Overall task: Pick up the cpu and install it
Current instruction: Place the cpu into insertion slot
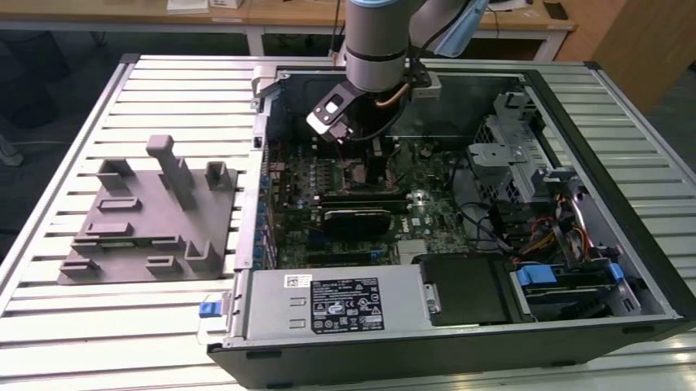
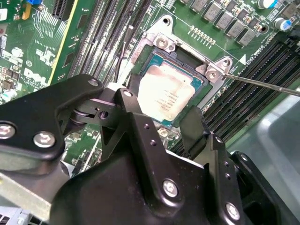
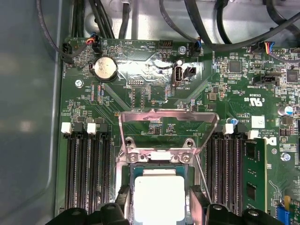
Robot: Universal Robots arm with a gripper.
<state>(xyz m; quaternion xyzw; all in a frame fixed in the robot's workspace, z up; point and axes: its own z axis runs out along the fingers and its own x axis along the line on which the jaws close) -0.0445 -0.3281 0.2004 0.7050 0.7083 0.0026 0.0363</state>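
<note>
Bearing everything: a slatted metal table (image 1: 65,326), seen in the exterior view.
Case: an open computer case (image 1: 435,358) lies on its side on the table, its inside facing up.
Arm: the robot arm (image 1: 376,41) reaches down into the far part of the case.
Fixture: a grey fixture (image 1: 142,236) with posts and pockets sits on the table just beside the case, at the exterior view's left.
Board: a green motherboard (image 3: 140,89) covers the case floor, with black memory slots (image 3: 86,173) on either side of the socket (image 2: 183,56).
End effector: the black gripper (image 2: 161,110) hovers just over the socket, its fingers (image 2: 129,101) spread apart and gripping nothing.
Plate: the metal retention plate (image 3: 168,126) is swung up, off the socket.
Chip: the cpu (image 3: 159,197) lies flat in the socket, silver top up, between the two fingers in both wrist views.
</note>
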